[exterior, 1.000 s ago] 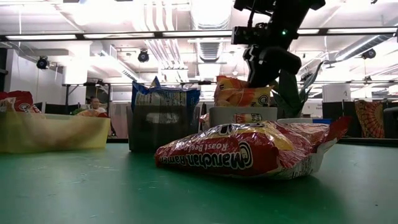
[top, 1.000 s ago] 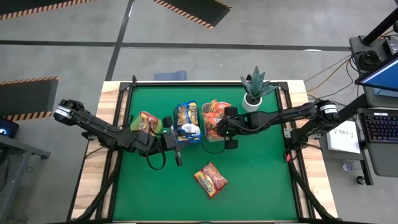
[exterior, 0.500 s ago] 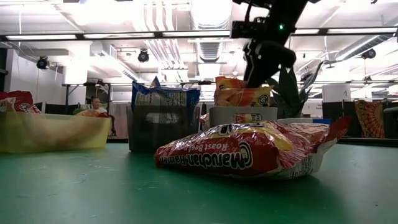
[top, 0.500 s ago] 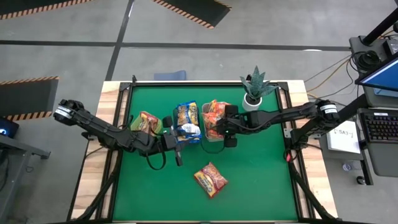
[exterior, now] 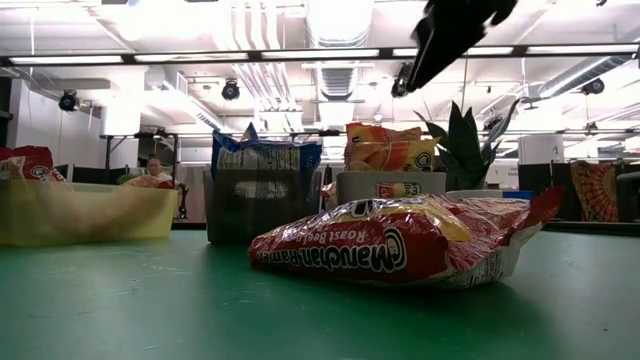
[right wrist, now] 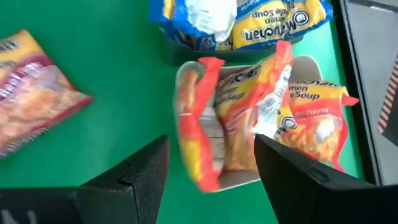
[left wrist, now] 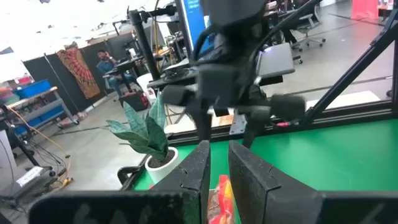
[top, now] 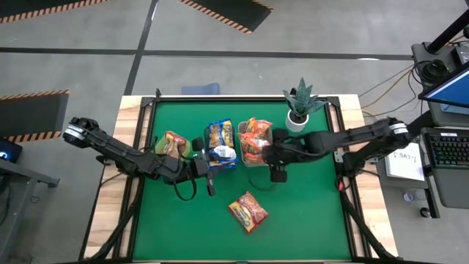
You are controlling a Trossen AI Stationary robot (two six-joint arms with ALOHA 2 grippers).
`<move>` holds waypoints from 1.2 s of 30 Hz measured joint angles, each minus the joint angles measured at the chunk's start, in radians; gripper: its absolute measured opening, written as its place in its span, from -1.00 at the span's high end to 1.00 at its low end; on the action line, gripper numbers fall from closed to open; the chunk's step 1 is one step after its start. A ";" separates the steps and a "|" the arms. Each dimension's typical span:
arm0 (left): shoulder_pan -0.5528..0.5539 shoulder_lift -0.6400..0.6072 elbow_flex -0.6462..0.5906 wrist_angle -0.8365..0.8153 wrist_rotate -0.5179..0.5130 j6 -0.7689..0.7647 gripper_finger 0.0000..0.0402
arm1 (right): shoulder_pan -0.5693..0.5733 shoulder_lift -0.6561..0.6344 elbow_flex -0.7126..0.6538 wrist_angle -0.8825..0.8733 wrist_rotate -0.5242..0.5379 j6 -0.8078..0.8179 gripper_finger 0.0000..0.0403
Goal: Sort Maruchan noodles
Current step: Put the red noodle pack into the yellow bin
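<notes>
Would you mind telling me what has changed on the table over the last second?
The right gripper has opened and risen from the orange packets, leaving them in the grey bin. The left gripper, the blue packets and the loose red packet stayed put.

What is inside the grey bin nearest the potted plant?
The grey bin holds orange noodle packets standing on edge, packed together and poking above its rim. Their exact count and the bin's floor are covered. The open right gripper hovers just above them, holding nothing.
</notes>
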 joint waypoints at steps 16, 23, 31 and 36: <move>-0.004 0.000 0.000 -0.154 0.127 -0.387 0.80 | 0.255 -0.314 -0.475 0.681 0.117 -0.079 -0.11; -0.020 0.023 0.003 -0.174 0.225 -0.615 0.76 | 0.258 -0.454 -0.534 0.720 0.110 -0.167 -0.11; -0.035 0.225 0.137 -0.183 0.247 -0.653 0.56 | 0.258 -0.555 -0.559 0.725 0.102 -0.264 -0.11; -0.035 0.355 0.343 -0.579 0.399 -0.803 0.32 | 0.262 -0.588 -0.578 0.714 0.101 -0.263 -0.11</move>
